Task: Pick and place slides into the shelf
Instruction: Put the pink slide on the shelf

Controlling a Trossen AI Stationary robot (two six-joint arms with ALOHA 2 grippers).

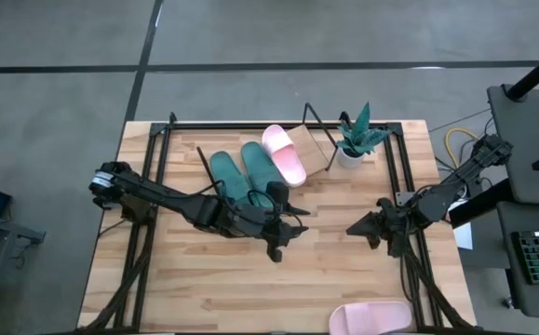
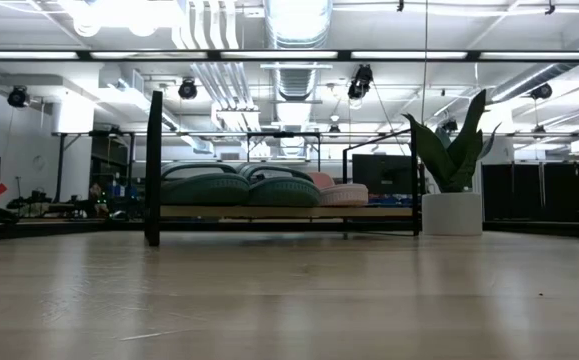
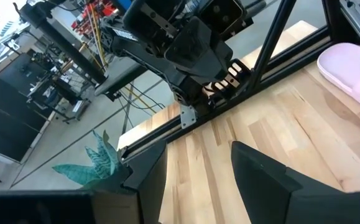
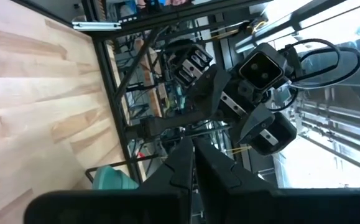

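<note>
Your left gripper, fingers spread and empty, hangs just in front of the shelf, which holds two green slides and one pink. Swing your right gripper toward the last pink slide, far from the shelf at the table's near edge, and grip its strap squarely; that gripper now waits pinched shut beside the shelf.

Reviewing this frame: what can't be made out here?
- Fourth pink slide: high view, cut off by the bottom edge; left wrist view shows only part.
- Shelf board: mostly covered by three slides.
- Left gripper, right gripper: absent from low view.
</note>
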